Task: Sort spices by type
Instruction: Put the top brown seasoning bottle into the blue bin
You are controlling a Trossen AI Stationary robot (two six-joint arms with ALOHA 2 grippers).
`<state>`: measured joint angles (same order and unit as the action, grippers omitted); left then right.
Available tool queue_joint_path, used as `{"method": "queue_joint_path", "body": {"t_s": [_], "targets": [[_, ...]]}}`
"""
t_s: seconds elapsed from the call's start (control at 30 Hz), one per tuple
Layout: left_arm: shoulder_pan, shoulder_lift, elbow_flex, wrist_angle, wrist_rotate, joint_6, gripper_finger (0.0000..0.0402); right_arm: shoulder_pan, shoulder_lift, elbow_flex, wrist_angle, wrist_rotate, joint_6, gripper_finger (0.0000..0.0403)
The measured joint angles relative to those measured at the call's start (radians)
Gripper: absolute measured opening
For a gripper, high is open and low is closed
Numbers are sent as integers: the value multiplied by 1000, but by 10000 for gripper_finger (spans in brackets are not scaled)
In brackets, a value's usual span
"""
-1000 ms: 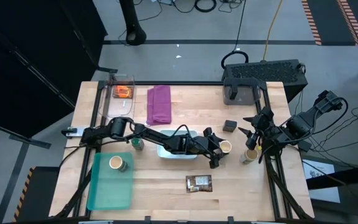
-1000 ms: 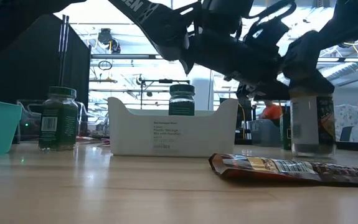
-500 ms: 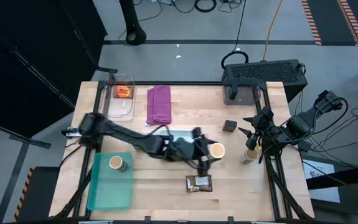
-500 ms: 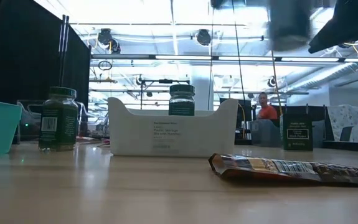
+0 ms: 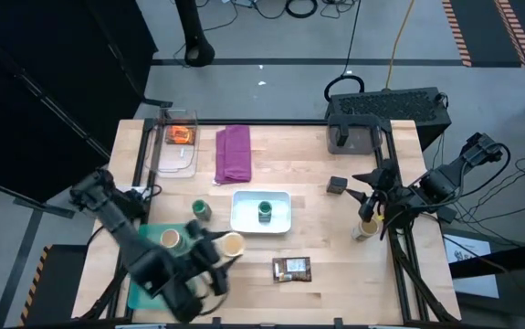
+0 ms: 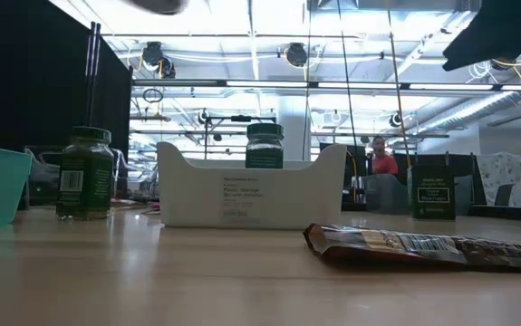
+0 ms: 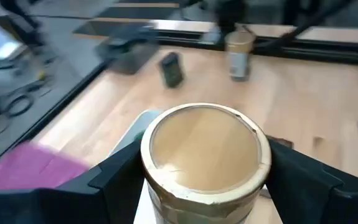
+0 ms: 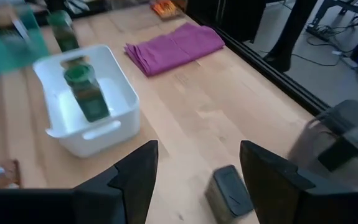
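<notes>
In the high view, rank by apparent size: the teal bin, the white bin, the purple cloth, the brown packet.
1. teal bin, though the left arm hides part of it
2. white bin
3. purple cloth, not far behind the white bin
4. brown packet, clearly smallest

Tan-lidded round jar (image 5: pixel 232 244) held aloft beside teal bin, another (image 5: pixel 170 239) upright inside it, third (image 5: pixel 365 228) at table's right edge. Green-lidded jar (image 5: pixel 265 211) upright in white tray, second (image 5: pixel 201 210) just left of it. Dark brown flat packet (image 5: pixel 291 268) at front; orange packet (image 5: pixel 181 136) in clear box.

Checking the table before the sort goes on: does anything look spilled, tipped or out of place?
Nothing looks spilled or tipped. Green-lidded jars stand upright, one in the white bin and one beside it. The brown packet lies flat. The left tool carries a tan-lidded jar upright.
</notes>
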<state>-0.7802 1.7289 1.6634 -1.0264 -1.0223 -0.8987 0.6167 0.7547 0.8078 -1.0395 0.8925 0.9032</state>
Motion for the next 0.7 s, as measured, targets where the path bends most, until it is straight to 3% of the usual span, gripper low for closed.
{"method": "queue_joint_path", "body": {"t_s": [0.07,0.27,0.5,0.7], "targets": [[-53,5,-6,-116,-31,-153,284,0,1,0,40,5,-5,209],[-186,11,-81,-273,-45,-407,284,-17,-2,0,246,54,-143,209],[-352,11,-135,-350,-28,-451,284,-90,-8,0,604,-13,-454,209],[-444,-4,-135,-434,104,-663,284,-125,9,0,638,-76,-478,209]]}}
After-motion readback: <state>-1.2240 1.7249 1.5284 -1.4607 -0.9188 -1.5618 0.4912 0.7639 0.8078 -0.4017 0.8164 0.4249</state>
